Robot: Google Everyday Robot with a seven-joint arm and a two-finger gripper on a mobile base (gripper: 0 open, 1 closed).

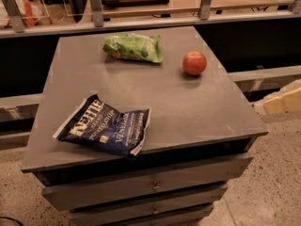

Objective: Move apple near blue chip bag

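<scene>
The small red-orange apple sits on the grey cabinet top near its far right side. The dark navy-blue chip bag with white "Kettle" lettering lies flat near the front left edge, well apart from the apple. A pale cream part of my gripper shows at the right edge of the view, off the cabinet top, to the right of it and below the apple's level. It holds nothing that I can see.
A smaller green bag lies at the far middle of the top, left of the apple. Drawers run down the cabinet's front. A railing and counter stand behind it. Speckled floor surrounds it.
</scene>
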